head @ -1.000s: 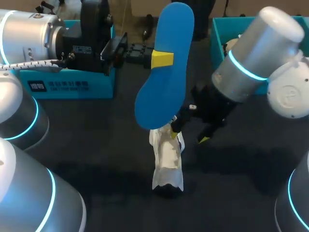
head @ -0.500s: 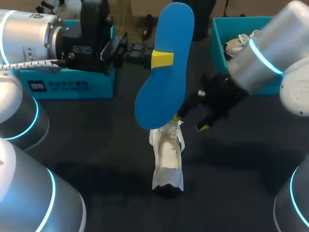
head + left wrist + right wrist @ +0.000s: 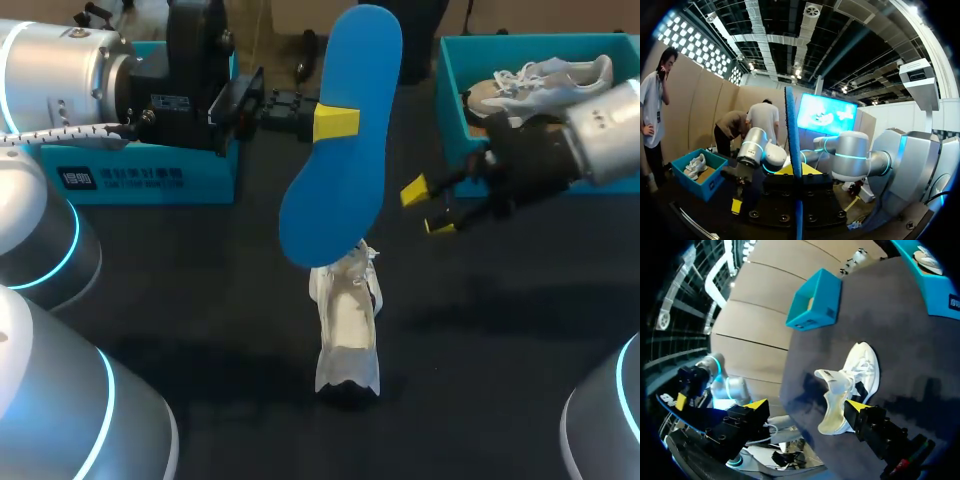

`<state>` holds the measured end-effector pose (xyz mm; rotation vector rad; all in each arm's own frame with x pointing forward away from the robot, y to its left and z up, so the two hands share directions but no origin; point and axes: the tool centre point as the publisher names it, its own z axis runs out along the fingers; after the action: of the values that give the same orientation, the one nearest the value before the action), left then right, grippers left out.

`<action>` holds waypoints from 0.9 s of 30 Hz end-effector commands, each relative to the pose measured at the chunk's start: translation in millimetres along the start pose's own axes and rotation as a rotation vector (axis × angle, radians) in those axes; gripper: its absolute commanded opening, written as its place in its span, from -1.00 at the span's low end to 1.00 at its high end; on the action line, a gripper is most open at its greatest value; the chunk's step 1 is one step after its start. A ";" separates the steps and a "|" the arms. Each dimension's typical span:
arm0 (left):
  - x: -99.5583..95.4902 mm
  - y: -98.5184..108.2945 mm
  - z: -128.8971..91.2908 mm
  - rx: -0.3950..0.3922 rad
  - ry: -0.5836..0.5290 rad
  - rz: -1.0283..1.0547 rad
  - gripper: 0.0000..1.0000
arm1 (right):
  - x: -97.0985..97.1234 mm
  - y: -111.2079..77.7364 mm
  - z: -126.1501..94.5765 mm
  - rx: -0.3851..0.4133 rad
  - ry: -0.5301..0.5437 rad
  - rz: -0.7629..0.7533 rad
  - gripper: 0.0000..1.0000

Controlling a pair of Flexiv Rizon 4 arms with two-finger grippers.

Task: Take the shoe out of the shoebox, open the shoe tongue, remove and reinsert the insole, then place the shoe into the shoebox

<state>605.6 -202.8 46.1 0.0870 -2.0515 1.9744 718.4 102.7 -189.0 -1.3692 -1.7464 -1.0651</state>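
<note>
My left gripper (image 3: 335, 122) is shut on a blue insole (image 3: 345, 190) and holds it upright above the table's middle. In the left wrist view the insole (image 3: 791, 135) runs edge-on between that gripper's (image 3: 796, 172) fingers. A white shoe (image 3: 346, 325) lies on the dark table below the insole, its tongue pulled up. My right gripper (image 3: 426, 208) hangs open to the right of the insole, above the table and apart from the shoe. In the right wrist view the shoe (image 3: 850, 382) lies ahead of the wide-open right gripper (image 3: 807, 405), with nothing between the fingers.
A teal shoebox (image 3: 452, 95) at the back right holds another pale shoe (image 3: 545, 82), close behind my right arm. A second teal box (image 3: 150, 180) stands at the back left, under my left arm. Dark table (image 3: 220, 300) lies around the white shoe.
My right gripper, open throughout, has drawn back from the shoe, rightward and toward the back-right shoebox. The left gripper with the insole and the shoe have stayed put.
</note>
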 end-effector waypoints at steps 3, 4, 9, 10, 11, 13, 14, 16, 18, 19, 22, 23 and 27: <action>-1.2 0.0 1.8 -0.001 0.001 0.000 -1.00 | 8.7 9.7 -13.3 -0.005 0.090 0.015 1.00; -1.2 0.0 1.8 -0.001 0.001 0.000 -1.00 | 11.0 11.8 -14.1 -0.006 0.120 0.012 1.00; -1.2 0.0 1.8 -0.001 0.001 0.000 -1.00 | 25.5 12.6 -16.1 0.007 0.092 0.029 1.00; -1.2 0.0 1.8 -0.001 0.001 0.000 -1.00 | 25.5 12.6 -16.1 0.007 0.092 0.029 1.00; -1.2 0.0 1.8 -0.001 0.001 0.000 -1.00 | 25.5 12.6 -16.1 0.007 0.092 0.029 1.00; -1.2 0.0 1.8 -0.001 0.001 0.000 -1.00 | 25.5 12.6 -16.1 0.007 0.092 0.029 1.00; -1.2 0.0 1.8 -0.001 0.001 0.000 -1.00 | 25.5 12.6 -16.1 0.007 0.092 0.029 1.00; -1.2 0.0 1.8 -0.001 0.001 0.000 -1.00 | 25.5 12.6 -16.1 0.007 0.092 0.029 1.00; -1.2 0.0 1.8 -0.001 0.001 0.000 -1.00 | 25.5 12.6 -16.1 0.007 0.092 0.029 1.00; -1.2 0.0 1.8 -0.001 0.001 0.000 -1.00 | 25.5 12.6 -16.1 0.007 0.092 0.029 1.00; -1.2 0.0 1.8 -0.001 0.001 0.000 -1.00 | 28.2 17.9 -15.0 -0.011 0.155 0.043 1.00; -1.2 0.0 1.8 -0.001 0.001 0.000 -1.00 | 30.0 20.1 -14.6 -0.008 0.166 0.047 1.00; -1.2 0.0 1.8 -0.001 0.001 0.000 -1.00 | 38.2 26.8 -13.3 -0.024 0.232 0.056 1.00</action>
<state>605.6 -202.8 46.1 0.0869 -2.0515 1.9744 731.5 103.4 -139.4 -1.2771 -1.5441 -1.1463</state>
